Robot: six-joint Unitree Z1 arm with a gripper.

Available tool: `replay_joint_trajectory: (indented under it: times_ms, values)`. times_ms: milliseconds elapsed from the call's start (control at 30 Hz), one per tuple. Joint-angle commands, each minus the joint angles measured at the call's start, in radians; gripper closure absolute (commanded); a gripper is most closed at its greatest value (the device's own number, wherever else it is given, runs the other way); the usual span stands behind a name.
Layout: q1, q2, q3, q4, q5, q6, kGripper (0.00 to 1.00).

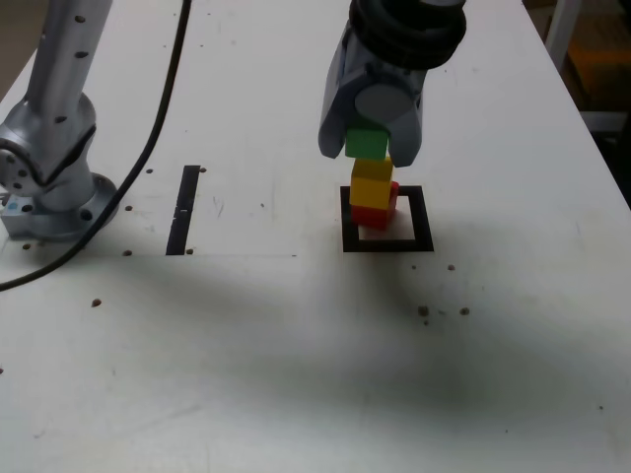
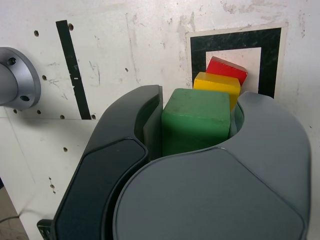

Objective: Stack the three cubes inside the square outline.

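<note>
Three cubes line up in a column where we are working: the red cube sits on the pale interior of the square outline, the yellow cube rests on top of it, and the green cube is uppermost. We have our gripper clamped on the green cube, its two jaws pressed against opposite sides, as the wrist view shows plainly with the green cube wedged between the dark jaw and the grey one. In the exterior view the green cube's lower face is still a little above the top of the yellow one, and its weight is carried by our grip. The stack is not quite square: in the exterior view the red cube pokes out slightly toward that view's right from under the yellow cube, and from the wrist we see the yellow cube and the red cube stepping out beyond the green one. The red cube stands near the far side of the outline. Toward the exterior view's left, well apart from the outline, lies a narrow black strip on the white table, and beyond it stands our arm's silver base with a black cable trailing past.
</note>
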Motion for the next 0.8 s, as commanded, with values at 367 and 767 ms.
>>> replay_joint_trajectory:
  times_ms: [367, 767]
  values:
    - [0.007, 0.04, 0.018, 0.006, 0.001, -0.021, 0.59]
    - [0.007, 0.032, 0.026, -0.01, -0.015, -0.02, 0.22]
